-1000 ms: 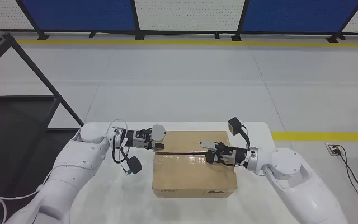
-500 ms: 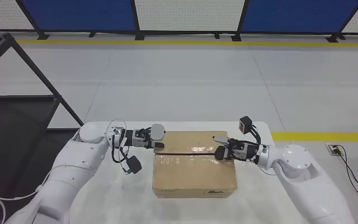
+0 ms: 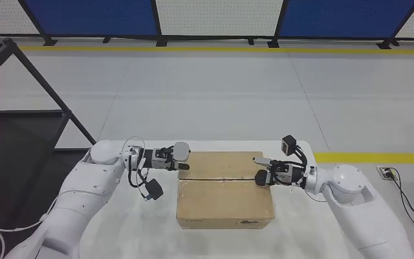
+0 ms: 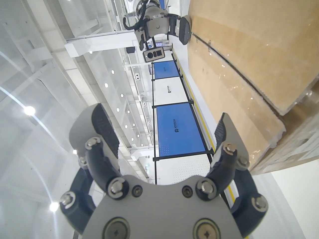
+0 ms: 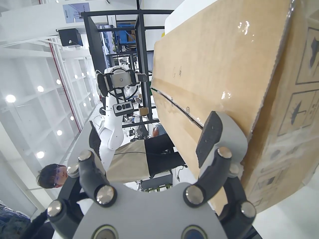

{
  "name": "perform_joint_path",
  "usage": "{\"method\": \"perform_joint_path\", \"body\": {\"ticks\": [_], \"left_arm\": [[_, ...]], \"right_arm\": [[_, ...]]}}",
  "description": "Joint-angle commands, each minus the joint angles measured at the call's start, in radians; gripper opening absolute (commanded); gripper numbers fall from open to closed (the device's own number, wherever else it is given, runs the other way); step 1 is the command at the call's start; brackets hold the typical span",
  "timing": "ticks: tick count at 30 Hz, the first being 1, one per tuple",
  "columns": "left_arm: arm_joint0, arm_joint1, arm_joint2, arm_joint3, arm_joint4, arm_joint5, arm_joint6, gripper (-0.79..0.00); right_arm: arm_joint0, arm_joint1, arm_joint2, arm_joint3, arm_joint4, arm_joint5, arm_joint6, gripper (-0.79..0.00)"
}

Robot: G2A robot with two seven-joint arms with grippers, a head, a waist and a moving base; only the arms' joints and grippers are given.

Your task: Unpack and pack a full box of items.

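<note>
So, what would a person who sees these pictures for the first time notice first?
First, the closed cardboard box in the middle of the white table, with a dark seam running along its top between the two flaps. Then the two arms facing each other across it: the left gripper at one end of that seam and the right gripper at the other end, both open and holding nothing.

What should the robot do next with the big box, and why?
Probably leave the flaps shut at the seam and draw both pincers back. The cardboard box is shut, its top flaps meeting along that seam, and the left pincer and right pincer sit open at its two ends, holding nothing.
</note>
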Motion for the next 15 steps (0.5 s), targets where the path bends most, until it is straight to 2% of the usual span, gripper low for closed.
{"method": "perform_joint_path", "body": {"ticks": [1,8,15], "left_arm": [[-0.001,0.001,-0.003,0.0,-0.004,0.0,0.0,0.0],[-0.001,0.014,-0.034,-0.016,-0.04,0.007,-0.007,0.0],[0.033,0.048,-0.142,-0.07,-0.19,-0.031,0.032,0.0]], "right_arm": [[0.003,-0.001,0.0,0.007,0.002,0.0,0.0,0.0],[0.015,-0.005,-0.008,0.033,0.003,-0.004,0.015,0.0],[0.026,-0.007,-0.014,0.056,-0.007,-0.002,0.043,0.0]]}}
